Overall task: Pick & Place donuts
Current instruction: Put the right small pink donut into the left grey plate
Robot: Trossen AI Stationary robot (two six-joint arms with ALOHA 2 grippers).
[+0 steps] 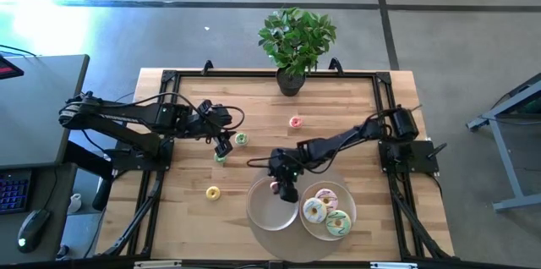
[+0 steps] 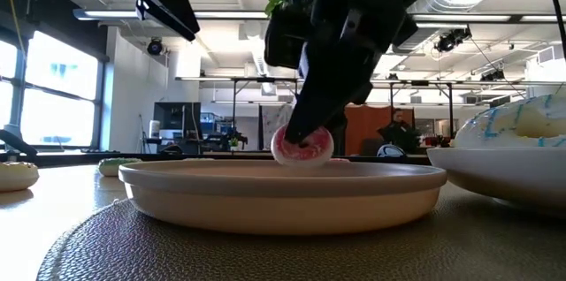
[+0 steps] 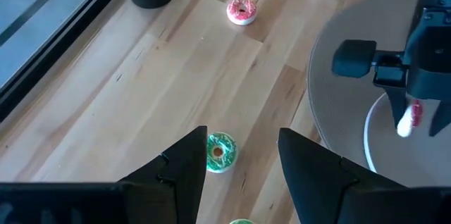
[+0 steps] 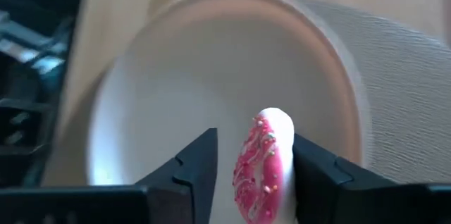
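Observation:
My right gripper is low over the empty white bowl, open around a tiny pink-red donut that stands on edge between its fingers. The bowl's rim hides the donut's underside in the low view. My left gripper is open and empty, held above two tiny green donuts lying flat on the table. One of them shows past its fingers. A tiny yellow donut and another pink-red one lie flat on the table. Three larger iced donuts lie in the second bowl. My right gripper touches the pink-red donut with one finger, which lies against one flat face. A strip of white bowl shows between the other finger and the iced face. The fingers point down from above. The donut stands on edge inside the bowl.
A potted plant stands at the table's far edge. Both bowls sit on a round grey mat at the near middle. Bare wood lies at the near left and far right of the table. A person sits far back in the room.

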